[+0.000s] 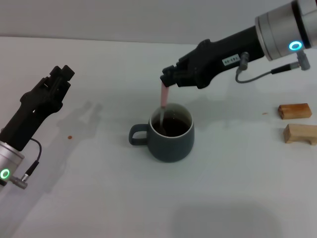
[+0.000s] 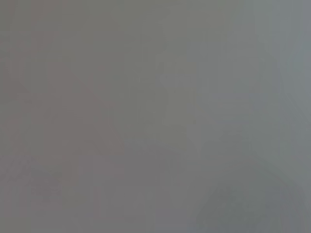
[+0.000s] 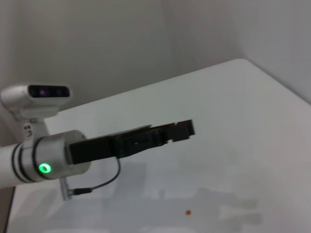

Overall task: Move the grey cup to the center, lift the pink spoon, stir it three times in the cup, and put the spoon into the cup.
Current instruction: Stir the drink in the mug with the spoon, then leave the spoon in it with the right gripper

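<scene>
1. The grey cup (image 1: 171, 134), a rounded slate-grey ceramic mug with a pale inner wall and dark brown liquid, stands upright near the middle of the white tabletop (image 1: 99, 198), well clear of every edge, its loop handle turned toward the robot's left side.
2. The pink spoon (image 1: 163, 101), a slim spoon with a pale pink handle, stands almost upright in the cup. Its lower end dips into the liquid near the far-left part of the rim, and its metal bowl is hidden below the surface.
3. The right gripper (image 1: 166, 82) hangs just above the cup, its fingers closed on the top of the pink handle.
4. The step in hand looks like the stirring. To do it well, I would keep the spoon nearly vertical, trace small circles well inside the rim, and go slowly so the liquid does not slop over and the cup is not nudged off its central spot. Hold the depth steady, so the spoon neither scrapes the bottom nor lifts clear.
5. The left gripper (image 1: 57, 82) is parked above the left side of the tabletop, well apart from the cup. Its black fingers look partly open around nothing, though I cannot tell for sure.
6. Two small rectangular wooden blocks (image 1: 297, 121) lie one behind the other near the right edge, untouched.
7. A tiny reddish speck (image 1: 70, 137) marks the tabletop left of the cup.
</scene>
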You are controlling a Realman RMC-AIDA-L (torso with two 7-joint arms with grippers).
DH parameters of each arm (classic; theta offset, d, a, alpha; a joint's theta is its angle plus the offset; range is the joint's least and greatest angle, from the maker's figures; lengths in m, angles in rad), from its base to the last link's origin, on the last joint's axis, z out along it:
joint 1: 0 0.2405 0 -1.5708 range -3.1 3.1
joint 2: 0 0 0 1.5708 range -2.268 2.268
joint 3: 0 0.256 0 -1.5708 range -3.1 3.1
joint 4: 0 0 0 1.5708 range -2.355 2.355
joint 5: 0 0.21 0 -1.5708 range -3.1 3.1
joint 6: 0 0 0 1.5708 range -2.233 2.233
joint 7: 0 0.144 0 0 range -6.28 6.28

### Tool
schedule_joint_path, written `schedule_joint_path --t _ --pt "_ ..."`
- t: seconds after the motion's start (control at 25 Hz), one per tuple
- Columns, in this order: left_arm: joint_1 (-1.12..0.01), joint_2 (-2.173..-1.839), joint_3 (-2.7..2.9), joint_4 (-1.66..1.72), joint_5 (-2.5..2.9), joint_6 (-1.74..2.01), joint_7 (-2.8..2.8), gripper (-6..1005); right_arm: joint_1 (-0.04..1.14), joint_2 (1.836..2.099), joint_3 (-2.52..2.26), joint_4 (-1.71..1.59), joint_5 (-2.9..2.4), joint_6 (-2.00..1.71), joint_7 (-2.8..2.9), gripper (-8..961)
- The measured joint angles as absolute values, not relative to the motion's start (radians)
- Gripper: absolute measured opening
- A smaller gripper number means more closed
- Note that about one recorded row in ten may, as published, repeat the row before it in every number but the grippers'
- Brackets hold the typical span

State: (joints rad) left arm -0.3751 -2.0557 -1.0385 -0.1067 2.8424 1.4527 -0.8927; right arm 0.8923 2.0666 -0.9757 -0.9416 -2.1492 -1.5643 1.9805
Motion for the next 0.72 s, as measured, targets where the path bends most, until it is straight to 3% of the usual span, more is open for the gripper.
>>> schedule_joint_path --t 0.72 --pt "-0.406 -2.057 -1.038 -0.11 2.842 1.428 -0.891 316 0.805 2.053 -0.964 -1.02 -2.156 -1.595 2.031 82"
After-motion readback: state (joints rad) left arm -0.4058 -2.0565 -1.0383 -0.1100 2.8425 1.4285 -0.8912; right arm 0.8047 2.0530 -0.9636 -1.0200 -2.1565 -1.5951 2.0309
